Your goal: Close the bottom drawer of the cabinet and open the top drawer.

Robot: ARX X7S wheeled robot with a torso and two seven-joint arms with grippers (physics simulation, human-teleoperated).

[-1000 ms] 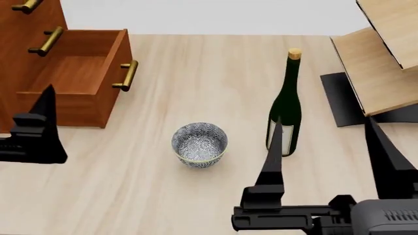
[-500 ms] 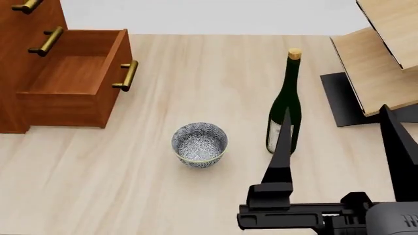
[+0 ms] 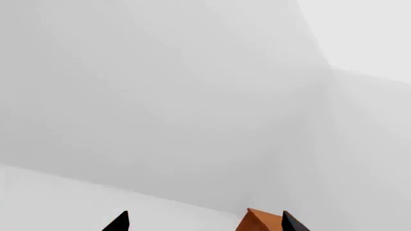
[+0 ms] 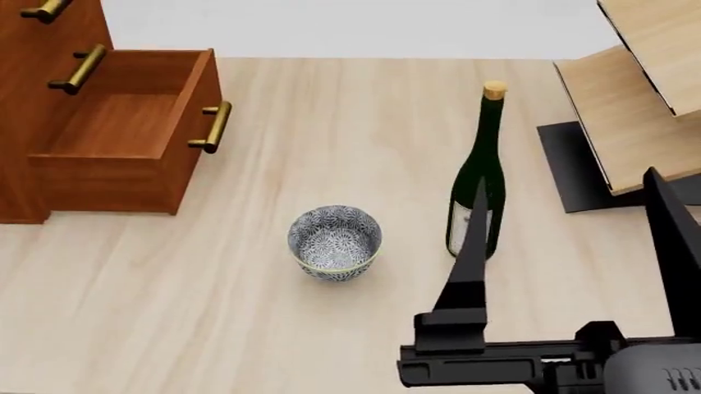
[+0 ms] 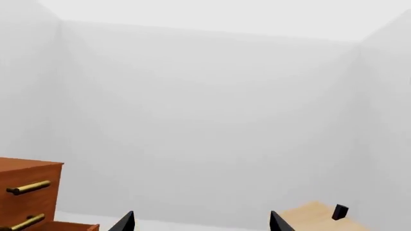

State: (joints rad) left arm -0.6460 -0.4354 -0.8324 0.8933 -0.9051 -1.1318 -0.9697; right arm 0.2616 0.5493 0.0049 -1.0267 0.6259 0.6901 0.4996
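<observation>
The reddish-brown cabinet (image 4: 33, 123) stands at the far left of the table. Its bottom drawer (image 4: 121, 139) is pulled well out and looks empty, brass handle (image 4: 210, 127) facing right. The top drawer's handle (image 4: 46, 10) shows at the upper left edge, and that drawer looks shut. My right gripper (image 4: 575, 238) is open and empty, low at the right, far from the cabinet. Its wrist view (image 5: 202, 225) shows the cabinet (image 5: 26, 192) in the distance. My left gripper (image 3: 205, 226) is open and empty, with a corner of the cabinet (image 3: 260, 221) by one fingertip. It is out of the head view.
A patterned bowl (image 4: 335, 240) sits mid-table. A dark green bottle (image 4: 480, 180) stands upright just beyond my right gripper's left finger. A pale wooden rack (image 4: 646, 98) on a black base stands at the far right. The middle drawer's handle (image 4: 79, 70) is above the open drawer.
My left gripper, seen a second ago at the left by the open drawer, has left the head view. My right gripper has shifted slightly right. The drawers have not moved.
</observation>
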